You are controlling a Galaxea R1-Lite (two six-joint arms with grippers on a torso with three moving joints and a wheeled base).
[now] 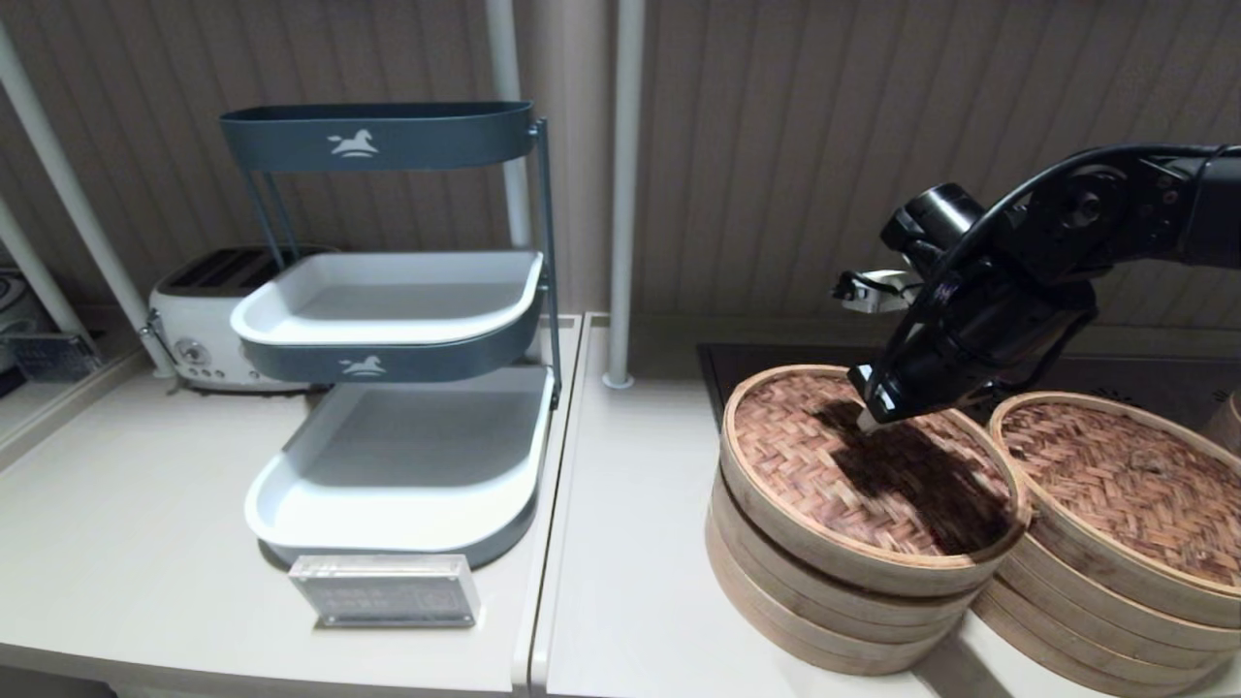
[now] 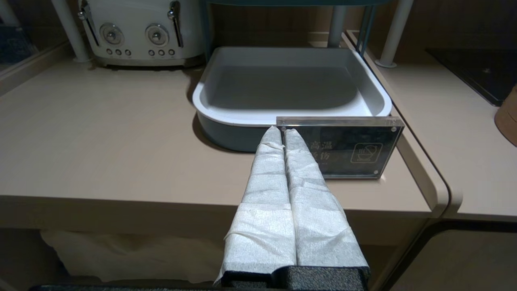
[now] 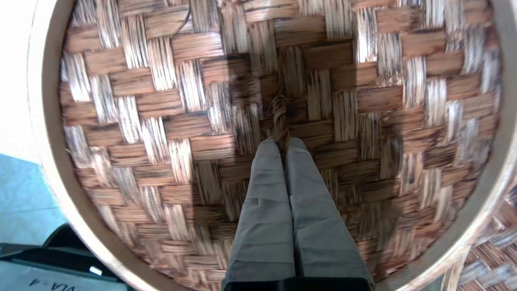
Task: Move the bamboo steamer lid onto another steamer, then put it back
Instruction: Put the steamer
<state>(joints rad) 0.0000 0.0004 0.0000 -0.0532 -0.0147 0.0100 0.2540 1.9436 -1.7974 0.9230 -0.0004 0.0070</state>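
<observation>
The bamboo steamer lid (image 1: 853, 465), reddish-brown weave in a pale rim, tops the left stack of bamboo rings (image 1: 824, 611). It looks slightly tilted; whether it rests on the stack or hangs just above it is unclear. My right gripper (image 1: 870, 419) reaches down onto its centre. The right wrist view shows that gripper (image 3: 282, 141) shut on the lid's small twisted loop (image 3: 278, 111). The other steamer (image 1: 1115, 572) stands right beside it, its own woven lid (image 1: 1125, 485) on. My left gripper (image 2: 282, 131) is shut and empty, parked at the counter's front edge.
A three-tier rack with white trays (image 1: 397, 465) stands on the left counter, a clear acrylic sign (image 1: 388, 589) before it and a white toaster (image 1: 208, 320) behind. A dark hob (image 1: 756, 364) lies behind the steamers. White poles (image 1: 620, 194) rise at the back.
</observation>
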